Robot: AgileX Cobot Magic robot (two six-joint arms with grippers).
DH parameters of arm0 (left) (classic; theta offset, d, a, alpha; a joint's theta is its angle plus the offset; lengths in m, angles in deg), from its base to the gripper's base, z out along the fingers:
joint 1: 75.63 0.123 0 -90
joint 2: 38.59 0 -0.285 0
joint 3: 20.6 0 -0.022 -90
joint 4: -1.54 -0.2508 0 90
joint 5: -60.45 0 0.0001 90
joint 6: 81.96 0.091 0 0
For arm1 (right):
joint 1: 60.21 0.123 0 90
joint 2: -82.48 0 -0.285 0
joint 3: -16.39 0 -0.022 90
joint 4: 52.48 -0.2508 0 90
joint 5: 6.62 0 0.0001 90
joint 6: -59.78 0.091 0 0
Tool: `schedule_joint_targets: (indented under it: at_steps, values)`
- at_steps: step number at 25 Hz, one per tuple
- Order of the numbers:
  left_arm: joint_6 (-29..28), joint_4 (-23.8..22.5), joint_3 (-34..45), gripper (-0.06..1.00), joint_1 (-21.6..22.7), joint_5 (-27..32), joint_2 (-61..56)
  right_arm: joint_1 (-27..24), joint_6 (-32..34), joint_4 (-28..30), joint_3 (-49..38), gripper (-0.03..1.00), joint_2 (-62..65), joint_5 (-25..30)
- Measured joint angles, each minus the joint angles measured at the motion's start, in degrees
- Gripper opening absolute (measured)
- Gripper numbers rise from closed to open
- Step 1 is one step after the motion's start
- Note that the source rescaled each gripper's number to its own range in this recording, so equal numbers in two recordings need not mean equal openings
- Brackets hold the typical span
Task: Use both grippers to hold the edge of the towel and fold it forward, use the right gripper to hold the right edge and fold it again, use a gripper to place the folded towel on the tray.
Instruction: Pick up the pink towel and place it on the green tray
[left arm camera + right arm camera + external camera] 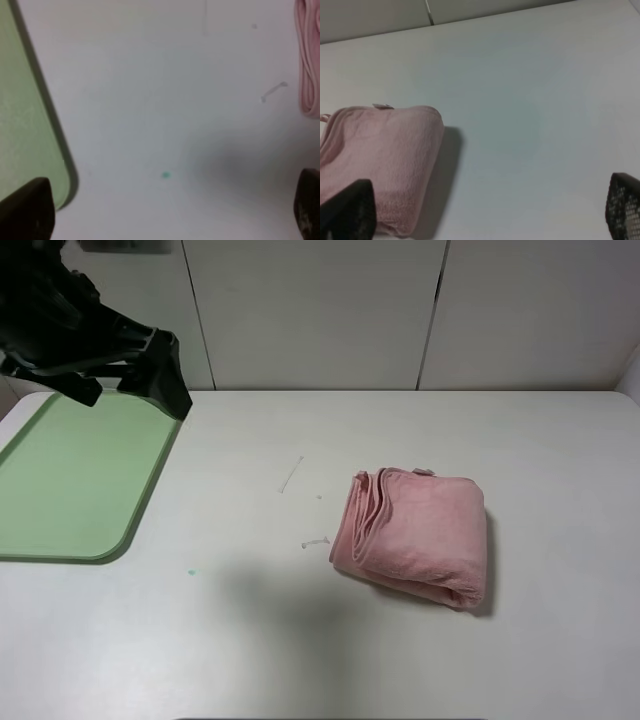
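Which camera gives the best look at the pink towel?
The exterior high view: it shows the whole folded towel. The left wrist view catches only its layered edge; the right wrist view cuts part off.

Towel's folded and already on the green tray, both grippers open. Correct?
No: the folded towel lies on the white table, right of the tray and apart from it, as the exterior high view shows. The rest holds: it is folded, and the left gripper and right gripper are open.

A white tabletop is shown. The far side is bounded by pale wall panels with dark seams.
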Motion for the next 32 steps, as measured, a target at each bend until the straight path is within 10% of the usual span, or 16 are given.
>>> schedule_joint_targets:
  at_steps: [32]
  values:
    - [-10.8, 8.8, -22.5, 1.00, -16.9, -14.3, 39.7, 0.0, 0.0, 0.0, 0.0, 1.00, 0.0, 0.0]
